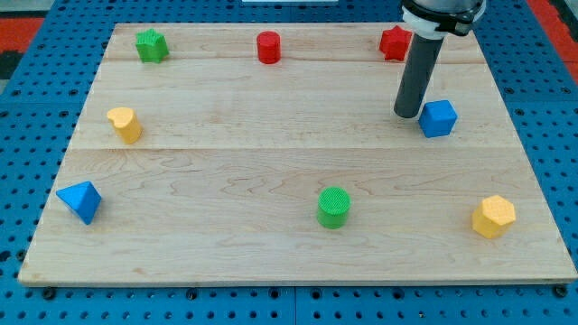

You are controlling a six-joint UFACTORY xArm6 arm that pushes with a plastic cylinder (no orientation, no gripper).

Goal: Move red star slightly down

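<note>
The red star [394, 43] lies near the top right of the wooden board [271, 153], partly hidden behind my rod. My tip [408, 114] rests on the board below the red star, a clear gap away from it. The tip sits just left of the blue cube-like block [438, 118], very close to it; I cannot tell if they touch.
A green star [152, 45] lies at the top left and a red cylinder [268, 47] at the top middle. A yellow block [125, 124] and a blue pyramid-like block [79, 200] lie at the left. A green cylinder [333, 207] and a yellow hexagonal block [493, 217] lie near the bottom.
</note>
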